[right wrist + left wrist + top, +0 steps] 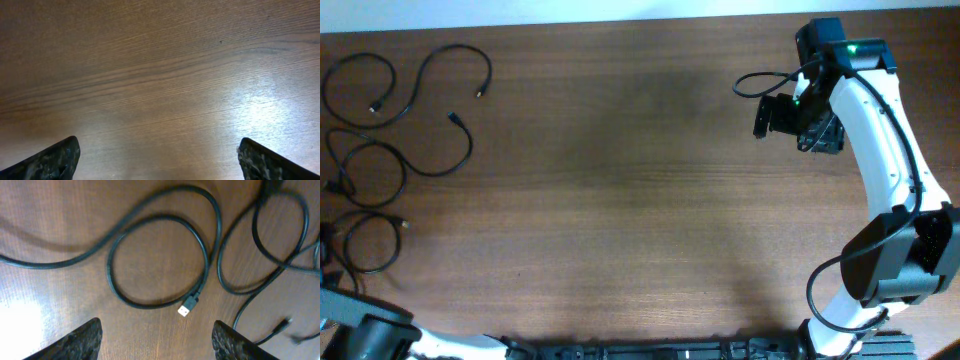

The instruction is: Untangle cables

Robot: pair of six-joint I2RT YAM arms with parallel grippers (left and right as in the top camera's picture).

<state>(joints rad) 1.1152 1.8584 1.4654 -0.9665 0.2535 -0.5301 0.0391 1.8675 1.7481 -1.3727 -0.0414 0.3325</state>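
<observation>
- The tabletop (640,200) is bare across its middle and right. All the work sits at its far left edge.
- The cables (469,143) lie there in open curves and loops. Two toward the rear look free of each other, so part of the job seems done.
- Nearer the left edge, strands cross one another (280,266). I judge that knot is what remains to be separated.
- The right hand (159,142) hangs well apart from the cables over bare wood, fingers spread, gripping nothing.
- The left hand (156,325) hovers above one loop, fingers spread and empty.
- That loop's USB plug (185,311) lies free, just ahead of the left hand.
</observation>
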